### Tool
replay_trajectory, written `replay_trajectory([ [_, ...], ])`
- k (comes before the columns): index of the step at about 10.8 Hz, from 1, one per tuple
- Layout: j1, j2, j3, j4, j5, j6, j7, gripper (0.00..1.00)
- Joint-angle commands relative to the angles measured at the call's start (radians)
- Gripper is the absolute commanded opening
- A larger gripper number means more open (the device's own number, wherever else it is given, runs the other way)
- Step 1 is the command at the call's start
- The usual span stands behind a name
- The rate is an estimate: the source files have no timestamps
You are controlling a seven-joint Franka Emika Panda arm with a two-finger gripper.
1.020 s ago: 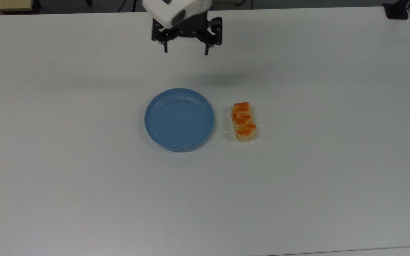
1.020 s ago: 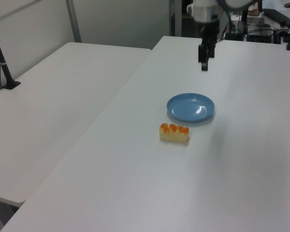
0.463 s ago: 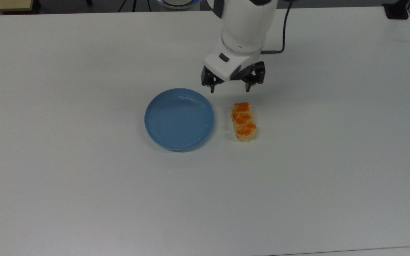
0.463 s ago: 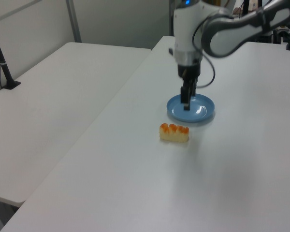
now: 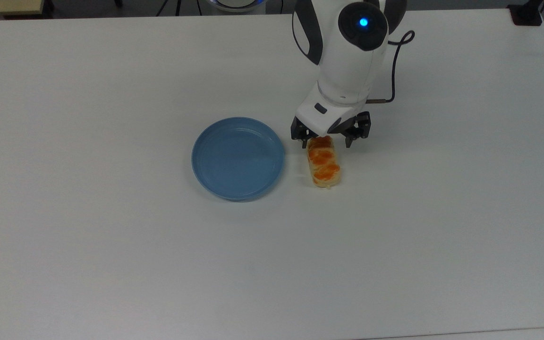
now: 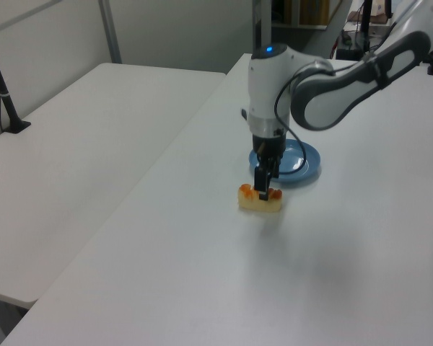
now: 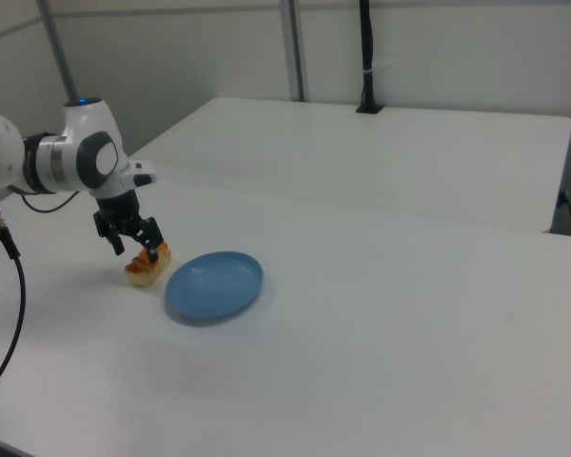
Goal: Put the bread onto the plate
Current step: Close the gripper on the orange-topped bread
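On a white table [image 5: 111, 259], one bread [image 5: 324, 163] lies just beside one light-blue plate [image 5: 238, 158], at the plate's 3 o'clock in the top view, a narrow strip of bare table between them. The bread's long axis runs roughly 12 to 6 o'clock in the top view, its lower end tilted slightly toward 5 o'clock, orange braided patches facing up. The plate holds nothing. A single white robot arm [image 5: 350, 56] reaches down over the bread's 12 o'clock end, a black cable [image 5: 395, 61] looping off its side. The claw [image 5: 329, 140] hangs with its two fingers spread apart, one on each long side of the bread's upper end. A second white table [image 6: 86, 137] stands alongside, with a black post [image 6: 3, 90] at its far edge.
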Motion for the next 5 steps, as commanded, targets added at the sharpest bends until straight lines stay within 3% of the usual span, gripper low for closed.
replay_trajectory([
  [1,0.012,0.042,-0.01,0.009,0.011,0.093,0.021,0.92],
  [5,0.015,0.054,-0.01,0.009,-0.001,0.115,0.012,0.37],
])
